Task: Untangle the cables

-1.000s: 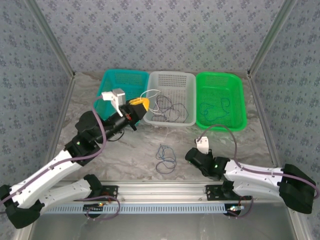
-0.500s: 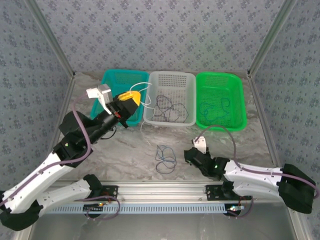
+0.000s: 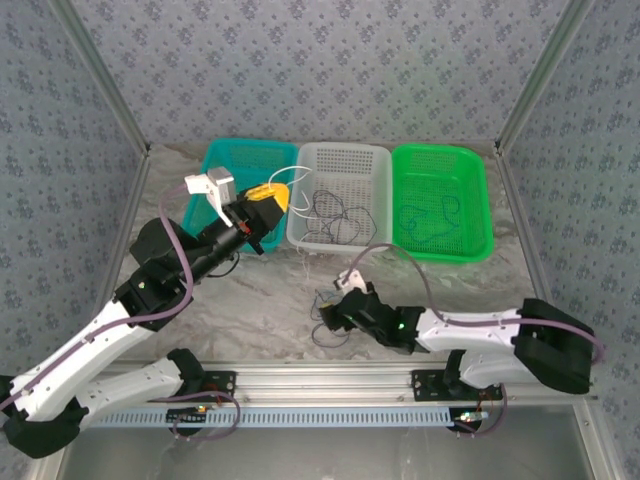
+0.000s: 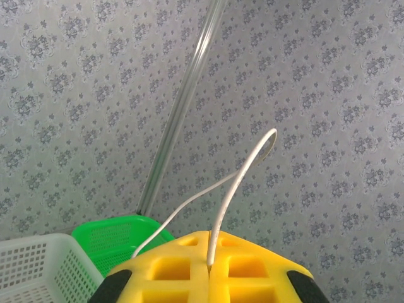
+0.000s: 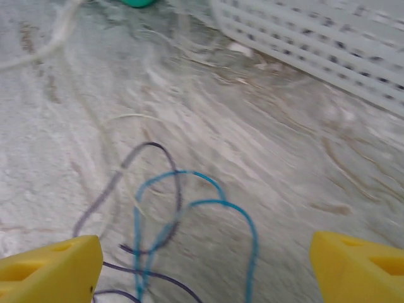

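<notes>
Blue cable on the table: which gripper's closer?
Right. The right gripper is open at the blue cable, which lies between its fingers. The left gripper is off by the teal basket, shut on a white cable.

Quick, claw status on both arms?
Left claw: closed on the thin white cable.
Right claw: open, empty, above the thin blue cable.

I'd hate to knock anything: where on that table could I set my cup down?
Bare table lies between the green basket and the right arm, and also left of the loose cables. It is crowded where the right gripper hovers over them, and in the white basket.
</notes>
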